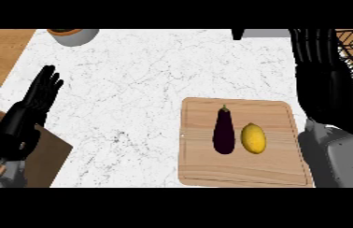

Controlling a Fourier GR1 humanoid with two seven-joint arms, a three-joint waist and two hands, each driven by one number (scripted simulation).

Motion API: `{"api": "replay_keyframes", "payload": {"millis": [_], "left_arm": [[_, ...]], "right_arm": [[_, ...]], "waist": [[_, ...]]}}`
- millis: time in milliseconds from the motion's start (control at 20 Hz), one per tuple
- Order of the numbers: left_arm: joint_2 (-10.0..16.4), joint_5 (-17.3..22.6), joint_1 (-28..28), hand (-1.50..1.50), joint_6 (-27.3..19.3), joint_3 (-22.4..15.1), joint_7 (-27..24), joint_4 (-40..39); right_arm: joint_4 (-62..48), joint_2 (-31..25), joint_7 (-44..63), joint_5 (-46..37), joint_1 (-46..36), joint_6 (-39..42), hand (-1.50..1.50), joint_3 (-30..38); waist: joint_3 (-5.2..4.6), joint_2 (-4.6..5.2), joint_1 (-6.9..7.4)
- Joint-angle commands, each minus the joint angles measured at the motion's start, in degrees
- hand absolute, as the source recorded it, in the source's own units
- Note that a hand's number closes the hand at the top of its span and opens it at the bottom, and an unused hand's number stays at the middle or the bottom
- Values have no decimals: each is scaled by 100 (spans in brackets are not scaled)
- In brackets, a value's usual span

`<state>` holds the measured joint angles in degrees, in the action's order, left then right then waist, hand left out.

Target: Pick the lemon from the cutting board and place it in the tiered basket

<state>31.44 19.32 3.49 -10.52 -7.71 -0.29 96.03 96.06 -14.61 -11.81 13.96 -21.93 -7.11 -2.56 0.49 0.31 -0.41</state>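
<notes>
Left robot hand at left edge of surface, fingers straight and apart, pointing up, holding nothing. Grey pot at far left corner. Cutting board toward near right corner. Eggplant lies on board, lemon just beside it on its right, untouched. Right robot hand at right edge, fingers straight, empty. Tiered basket at far right corner, mostly cut off.
</notes>
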Motion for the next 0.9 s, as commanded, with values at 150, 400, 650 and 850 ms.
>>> {"api": "replay_keyframes", "payload": {"millis": [150,400,650,850], "left_arm": [[320,-730,-136,0,-557,179,191,-224],[565,-695,-612,0,-729,347,535,201],[489,-922,-757,0,-852,97,633,119],[383,-1077,-526,0,-911,-80,605,52]], "right_arm": [[-43,541,560,-257,1279,-1560,150,580],[-1048,685,1048,-746,2586,-3185,-150,1681],[-479,1438,1119,-1380,3590,-4505,-150,1304],[100,1245,1952,-2157,4271,-4506,-150,485]], "waist": [[-46,2,-362],[-64,205,-744],[-95,-5,-481],[-117,26,-299]]}}
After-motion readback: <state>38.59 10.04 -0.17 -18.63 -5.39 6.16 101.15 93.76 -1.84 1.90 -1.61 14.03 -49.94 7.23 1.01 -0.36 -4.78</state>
